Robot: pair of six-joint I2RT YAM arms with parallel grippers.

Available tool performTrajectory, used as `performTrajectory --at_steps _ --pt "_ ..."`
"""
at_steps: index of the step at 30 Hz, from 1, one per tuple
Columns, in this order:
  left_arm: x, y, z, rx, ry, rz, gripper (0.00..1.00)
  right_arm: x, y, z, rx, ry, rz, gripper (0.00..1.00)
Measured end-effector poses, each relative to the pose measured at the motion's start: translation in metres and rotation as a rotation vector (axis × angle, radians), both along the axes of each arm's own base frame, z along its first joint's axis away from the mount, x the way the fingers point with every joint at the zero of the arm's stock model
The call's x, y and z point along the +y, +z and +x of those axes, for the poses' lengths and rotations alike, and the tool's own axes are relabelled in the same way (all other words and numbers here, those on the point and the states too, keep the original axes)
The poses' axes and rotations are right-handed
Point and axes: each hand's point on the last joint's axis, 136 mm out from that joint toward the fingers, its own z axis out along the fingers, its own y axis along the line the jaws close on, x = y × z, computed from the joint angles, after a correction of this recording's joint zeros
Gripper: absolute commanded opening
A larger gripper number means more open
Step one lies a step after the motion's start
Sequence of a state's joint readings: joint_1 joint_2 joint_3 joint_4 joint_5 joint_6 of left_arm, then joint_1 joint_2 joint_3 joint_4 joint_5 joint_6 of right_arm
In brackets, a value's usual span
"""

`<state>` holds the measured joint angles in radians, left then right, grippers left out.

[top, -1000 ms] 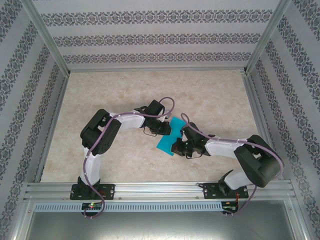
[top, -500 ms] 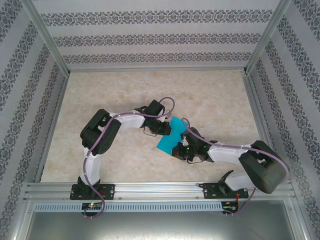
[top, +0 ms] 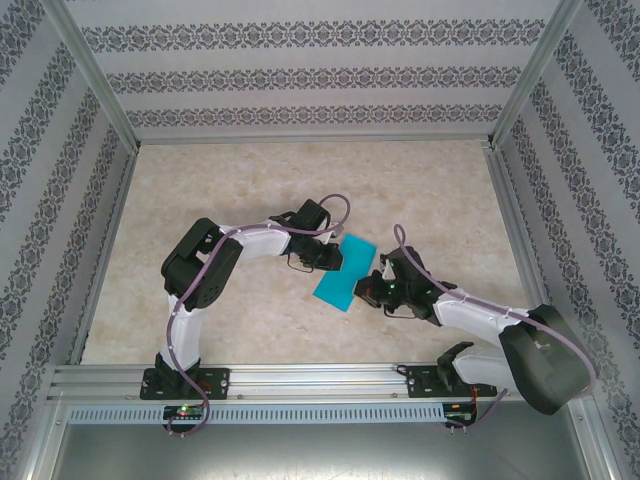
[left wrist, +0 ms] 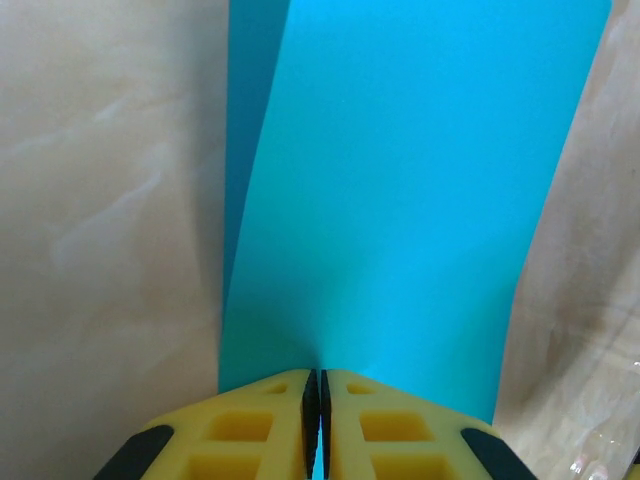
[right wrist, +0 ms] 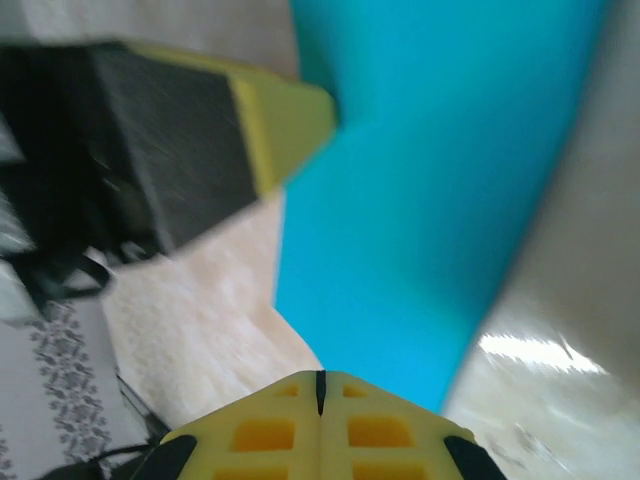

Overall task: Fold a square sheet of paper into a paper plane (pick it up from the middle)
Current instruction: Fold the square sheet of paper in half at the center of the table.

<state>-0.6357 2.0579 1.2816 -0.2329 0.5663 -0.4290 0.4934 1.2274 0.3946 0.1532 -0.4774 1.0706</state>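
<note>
The sheet of paper (top: 348, 278) is a teal-blue narrowed strip in the middle of the table, between the two arms. In the left wrist view the paper (left wrist: 400, 200) stretches away from my left gripper (left wrist: 317, 376), which is shut on its near edge; a darker layer shows along its left side. From above, my left gripper (top: 334, 261) sits at the paper's upper left edge. My right gripper (top: 371, 292) is just right of the paper, shut with nothing between its fingers. In the right wrist view the paper (right wrist: 430, 200) lies just beyond my right gripper (right wrist: 320, 377).
The beige marbled table (top: 250, 190) is walled by patterned panels at the back and sides, with an aluminium rail (top: 320, 378) along the near edge. A yellow fingertip of the left gripper (right wrist: 285, 120) shows blurred at upper left in the right wrist view.
My right arm has drawn back to the right, off the paper, leaving more of the sheet showing. The left arm and its grip have not moved.
</note>
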Motion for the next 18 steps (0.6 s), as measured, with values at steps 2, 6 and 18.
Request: performTrajectory --at_steps 2,6,18 --pt "0.0 0.0 0.0 -0.001 0.0 0.001 0.15 0.0 0.005 0.013 -0.017 -0.019 0.009 0.01" --pt "0.0 0.0 0.0 -0.002 -0.002 0.001 0.16 -0.002 -0.007 0.03 0.012 -0.043 -0.008 0.01" --pt "0.001 -0.001 0.0 -0.014 -0.008 0.02 0.16 -0.016 -0.049 0.047 0.085 -0.043 -0.074 0.01"
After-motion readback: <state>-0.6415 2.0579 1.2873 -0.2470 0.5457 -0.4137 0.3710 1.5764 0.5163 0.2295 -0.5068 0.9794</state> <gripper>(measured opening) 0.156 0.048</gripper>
